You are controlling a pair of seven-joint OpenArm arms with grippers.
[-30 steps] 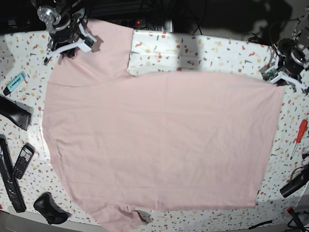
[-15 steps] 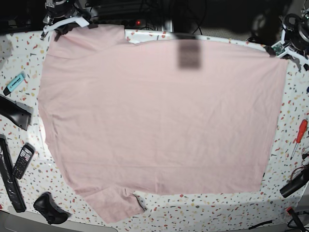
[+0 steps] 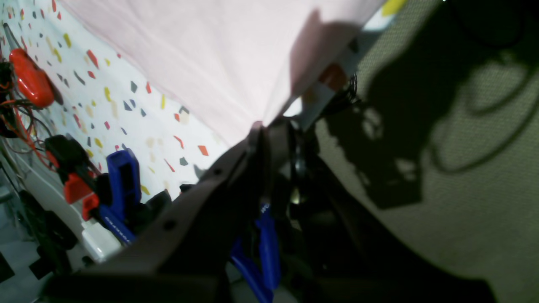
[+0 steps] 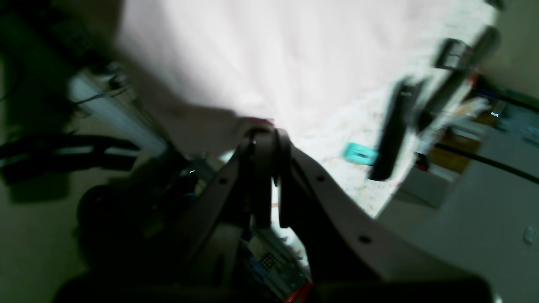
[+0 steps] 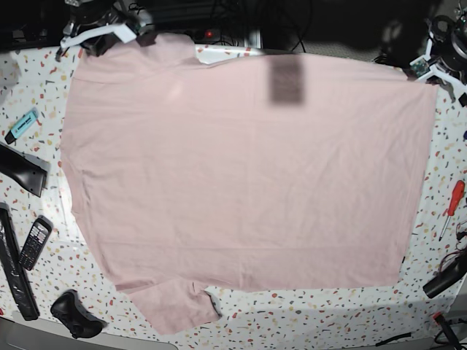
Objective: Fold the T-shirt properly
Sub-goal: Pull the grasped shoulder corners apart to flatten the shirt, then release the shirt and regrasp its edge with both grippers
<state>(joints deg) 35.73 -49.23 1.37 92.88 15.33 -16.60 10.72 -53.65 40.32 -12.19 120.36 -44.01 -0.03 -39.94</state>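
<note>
The pale pink T-shirt [image 5: 241,175] lies spread out over most of the table, plain side up, with one sleeve at the near left and its far edge along the table's back. My right gripper [image 5: 98,36] is at the far left corner, and in the right wrist view the right gripper [image 4: 263,130] is shut on the T-shirt [image 4: 273,54]. My left gripper [image 5: 432,69] is at the far right corner. The left wrist view shows the left gripper [image 3: 263,128] pinching a corner of the T-shirt [image 3: 202,54], the cloth stretched taut from it.
Along the left edge lie a teal marker [image 5: 23,124], a black phone [image 5: 34,243], a long black bar [image 5: 14,273] and a black lump [image 5: 74,313]. A red screwdriver [image 5: 454,204] and cables sit at the right. Blue clamps [image 3: 122,176] stand beyond the table edge.
Both grippers moved toward the table's back edge, pulling the shirt with them. The cloth now covers the far strip of table that showed a second ago.
</note>
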